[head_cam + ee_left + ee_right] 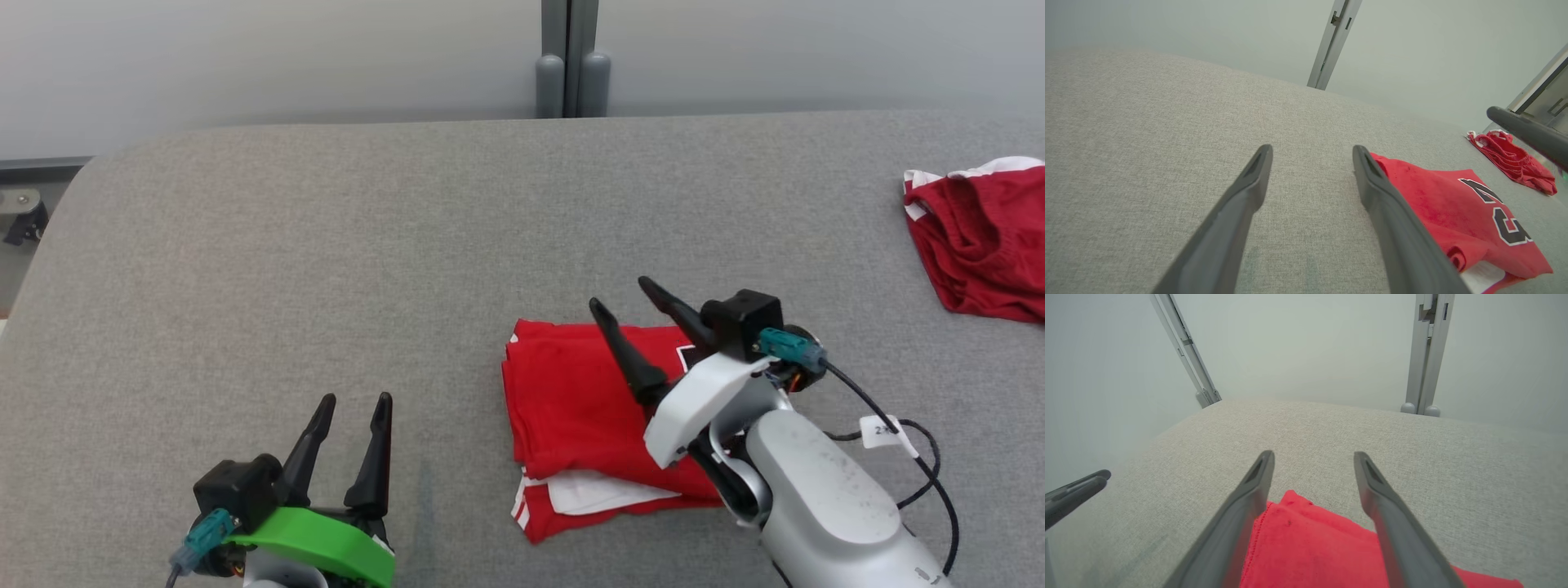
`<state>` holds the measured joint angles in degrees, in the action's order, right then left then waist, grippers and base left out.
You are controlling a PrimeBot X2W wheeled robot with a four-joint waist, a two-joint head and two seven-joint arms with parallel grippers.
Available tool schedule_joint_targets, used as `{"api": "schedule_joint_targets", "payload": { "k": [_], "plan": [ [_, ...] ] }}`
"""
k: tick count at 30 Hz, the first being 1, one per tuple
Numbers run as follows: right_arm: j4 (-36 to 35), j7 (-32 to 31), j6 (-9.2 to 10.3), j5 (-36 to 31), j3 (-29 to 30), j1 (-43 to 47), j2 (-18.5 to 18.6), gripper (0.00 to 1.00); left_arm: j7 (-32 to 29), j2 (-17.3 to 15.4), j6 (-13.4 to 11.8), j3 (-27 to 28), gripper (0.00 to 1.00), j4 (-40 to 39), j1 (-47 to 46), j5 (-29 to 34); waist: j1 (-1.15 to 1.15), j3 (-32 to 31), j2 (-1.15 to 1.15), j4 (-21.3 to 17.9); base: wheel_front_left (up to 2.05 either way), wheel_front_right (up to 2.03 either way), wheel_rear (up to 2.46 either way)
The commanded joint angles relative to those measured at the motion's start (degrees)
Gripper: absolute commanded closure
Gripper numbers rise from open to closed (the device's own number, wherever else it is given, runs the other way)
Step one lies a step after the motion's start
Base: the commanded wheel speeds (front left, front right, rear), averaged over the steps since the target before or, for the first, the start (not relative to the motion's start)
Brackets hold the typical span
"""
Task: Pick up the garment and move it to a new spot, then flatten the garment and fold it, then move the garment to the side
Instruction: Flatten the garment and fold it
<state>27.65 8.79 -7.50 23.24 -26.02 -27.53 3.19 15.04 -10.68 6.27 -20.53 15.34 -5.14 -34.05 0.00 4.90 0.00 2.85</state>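
Beneath right hand (pixel 620 292) lies garment (pixel 563 408).

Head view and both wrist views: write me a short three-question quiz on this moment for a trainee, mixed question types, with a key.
1. True or false: the right gripper is shut on the folded red jersey.
2. Where does the crumpled red garment lie in the head view? A) at the right edge, apart from the jersey B) at the left edge C) on top of the jersey
3. Fill in: the left gripper, to the left of the jersey, has its fingers ___.
Key: 1 false, its fingers stand spread over the jersey; 2 A; 3 open.
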Motion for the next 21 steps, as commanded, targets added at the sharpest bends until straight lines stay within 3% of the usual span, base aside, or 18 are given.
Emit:
{"api": "schedule_joint_targets", "payload": {
  "k": [1, 12, 13, 14, 16, 18, 21],
  "plan": [
    [-0.6, 0.2, 0.03, -1.7, 1.4, 1.1, 0.7, 0.00, 0.2, 0.0, 0.1, 0.0, 0.00, 0.0, -0.1, 0.6, 0.00, -0.1, 0.00, -0.1, 0.00, 0.00, 0.00],
    [-6.1, 1.8, 0.03, -11.4, 11.0, 7.5, 2.0, 0.00, 0.2, 1.1, 0.2, 0.8, 0.00, -0.8, 0.7, 1.3, 0.00, -0.5, 0.00, -0.8, 0.00, 0.00, 0.00],
    [-6.3, 1.9, 0.03, -12.0, 11.0, 8.0, 2.0, 0.22, 0.2, 1.2, 0.2, 0.9, 0.00, -0.9, 0.8, 1.5, 0.00, -0.5, 0.00, -0.9, 0.00, 0.00, 0.00],
    [-6.2, 2.1, 0.03, -12.9, 10.6, 8.5, 1.9, 0.53, 0.2, 1.4, 0.3, 1.1, 0.00, -0.9, 0.9, 1.5, 0.00, -0.4, 0.00, -0.9, 0.00, 0.00, 0.00],
    [-5.8, 2.4, 0.03, -13.6, 9.6, 9.4, 1.6, 0.79, 0.2, 1.7, 0.4, 1.3, 0.00, -0.9, 0.9, 1.6, 0.00, -0.1, 0.00, -0.9, 0.00, 0.00, 0.00],
    [-5.0, 2.5, 0.03, -14.1, 7.8, 9.8, 1.4, 1.00, 0.2, 1.9, 0.5, 1.4, 0.00, -0.8, 0.8, 1.8, 0.00, 0.1, 0.00, -0.8, 0.00, 0.00, 0.00],
    [-3.2, 3.0, 0.03, -13.9, 4.5, 9.9, 1.0, 1.00, 0.2, 2.0, 0.6, 1.4, 0.00, -0.6, 0.5, 1.9, 0.00, 0.4, 0.00, -0.4, 0.00, 0.00, 0.00]
  ]
}}
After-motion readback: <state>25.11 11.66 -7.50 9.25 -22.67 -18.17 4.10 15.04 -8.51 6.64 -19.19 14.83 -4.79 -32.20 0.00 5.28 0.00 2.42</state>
